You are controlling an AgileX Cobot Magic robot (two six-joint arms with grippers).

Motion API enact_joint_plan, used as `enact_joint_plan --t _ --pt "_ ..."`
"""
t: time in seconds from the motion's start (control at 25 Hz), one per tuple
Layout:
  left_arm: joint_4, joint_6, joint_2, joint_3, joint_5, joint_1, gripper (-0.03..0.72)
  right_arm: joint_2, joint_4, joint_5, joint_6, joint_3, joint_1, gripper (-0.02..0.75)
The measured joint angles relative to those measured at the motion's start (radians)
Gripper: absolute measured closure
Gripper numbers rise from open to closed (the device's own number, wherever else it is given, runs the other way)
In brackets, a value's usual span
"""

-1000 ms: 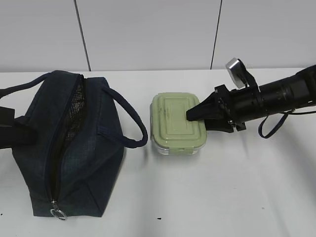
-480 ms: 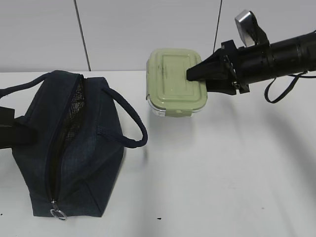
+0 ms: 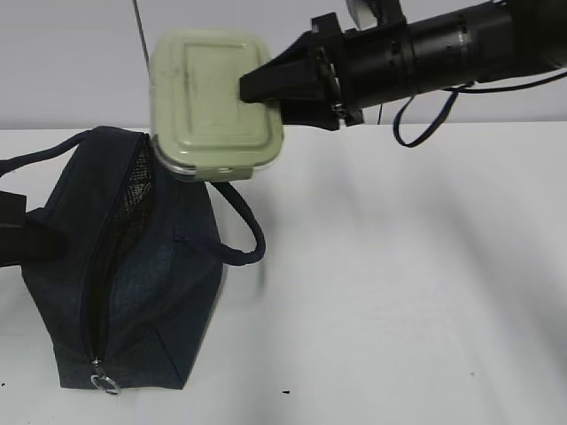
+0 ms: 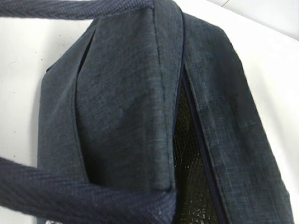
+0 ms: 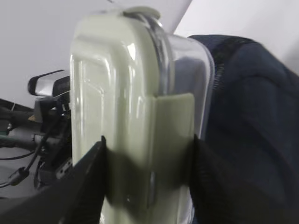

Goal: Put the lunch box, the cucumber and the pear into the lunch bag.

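Setting: white table [image 3: 399, 292] before a pale panelled wall [image 3: 71, 62].

Bag [image 3: 124, 266]: navy, standing on the table, top zipper open, mesh lining showing in the slit. It sits below and to the left of the right gripper [image 3: 257, 87]. One loop handle [image 3: 244, 230] arches toward the table's middle. Ring pull [image 3: 104, 382] at the near end of the zipper. The left wrist view alone shows the fabric weave, the lining and a handle strap [image 4: 84, 198] close up; the left gripper itself is out of that view, and is clenched shut. A dark shape at the left edge of the exterior view meets the bag's side.

Box [image 3: 215, 102]: sage lid, clear base, clamped by its end between the right gripper's jaws, held in the air, tilted, over the bag's far end. The right wrist view alone shows both fingers [image 5: 79, 186] pressing lid and base sides, bag [image 5: 252, 140] behind.

Change: a second ago the box sat on the table right of the bag, already gripped; since lifted and carried leftward over the bag. Bag unmoved.
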Motion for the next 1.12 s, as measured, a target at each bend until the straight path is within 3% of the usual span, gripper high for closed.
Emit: enact_joint_plan --t 0.28,0.56,1.12 --pt "0.0 0.0 0.0 0.0 0.0 0.0 0.704 0.011 0.075 -0.073 -0.004 -0.023 0.141 0.34" --pt "-0.001 0.0 0.0 0.0 0.0 0.0 0.704 0.112 0.13 -0.097 -0.015 -0.023 0.168 0.34" --pt "-0.016 0.001 0.0 0.0 -0.001 0.0 0.704 0.134 -0.237 -0.15 0.183 -0.026 0.144 0.34"
